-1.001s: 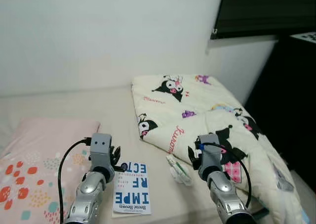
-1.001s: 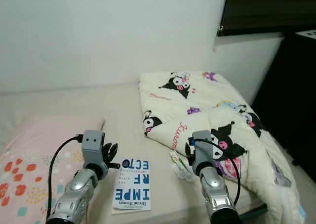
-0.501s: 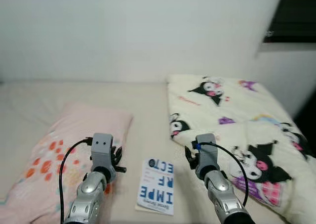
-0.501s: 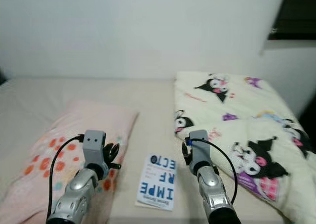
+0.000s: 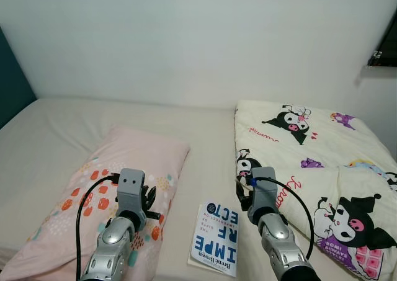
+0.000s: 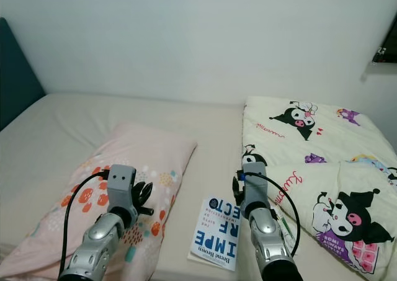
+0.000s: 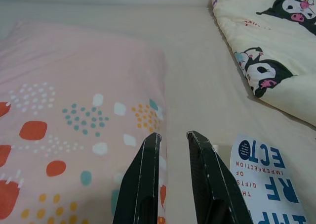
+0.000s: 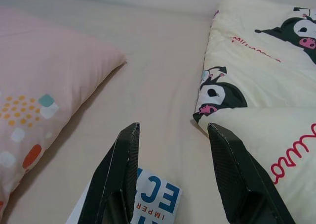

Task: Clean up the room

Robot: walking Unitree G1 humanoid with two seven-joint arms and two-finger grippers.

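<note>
A white and blue book (image 5: 217,237) lies flat on the beige bed sheet (image 5: 198,123), between my two raised arms. Left of it rests a pink pillow (image 5: 124,163) with coloured dots. On the right a folded cream blanket (image 5: 310,144) with black cartoon figures covers the bed. My left gripper (image 7: 172,135) hovers over the pillow's near edge, open by a narrow gap and holding nothing. Above the sheet, between the book (image 8: 158,199) and the blanket (image 8: 266,61), my right gripper (image 8: 173,127) stands open wider, also holding nothing.
A plain white wall (image 5: 198,39) runs behind the bed. A dark teal headboard (image 5: 12,76) stands at the far left. A small white and green wrapper (image 6: 283,223) lies beside the book, against the blanket's edge. Bare sheet stretches behind the pillow.
The camera has swung left: the dark furniture on the right has left the picture, the dark window all but a corner, and the whole pillow and the headboard have come in. Both arms have swung along with the camera.
</note>
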